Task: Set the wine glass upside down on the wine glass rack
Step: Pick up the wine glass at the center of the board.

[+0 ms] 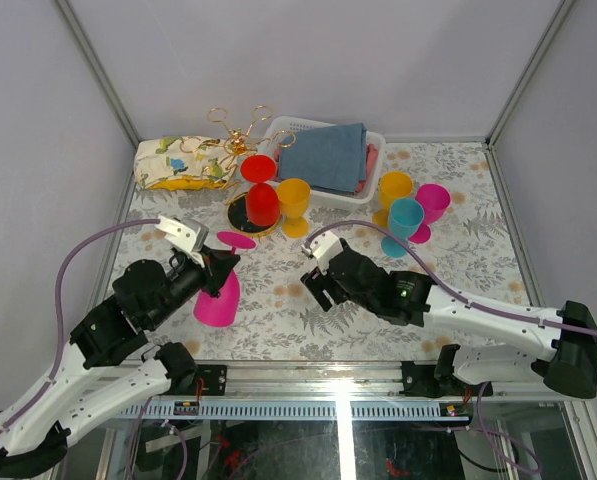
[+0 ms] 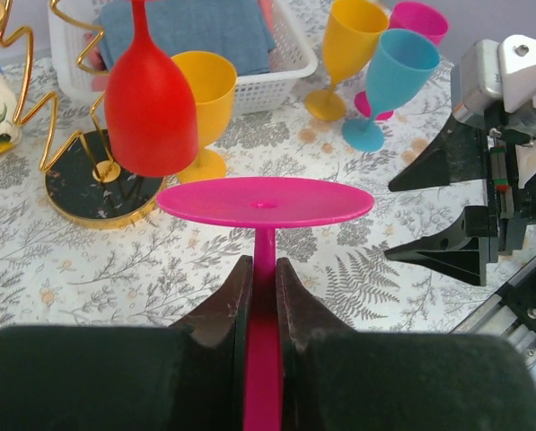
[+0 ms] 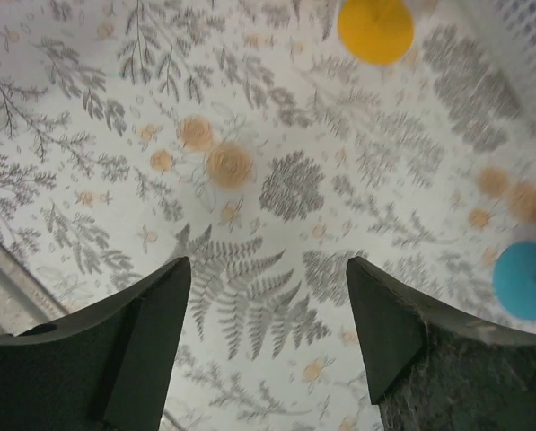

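Left hand (image 2: 263,269) pinches the pink wine glass (image 2: 266,202) by its stem, bowl down, just near of the wine glass rack (image 2: 92,189). Right hand (image 3: 268,269) hangs spread, empty. Next, likely: carry it farther and slot the stem into a free loop.

In wrist view the left hand (image 2: 264,263) hides the wine glass (image 2: 264,199) bowl.

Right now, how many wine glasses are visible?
6: red glass inverted on the rack; yellow glass beside it; another yellow glass, blue glass, pink glass right of the basket; second pink glass in left fingers.
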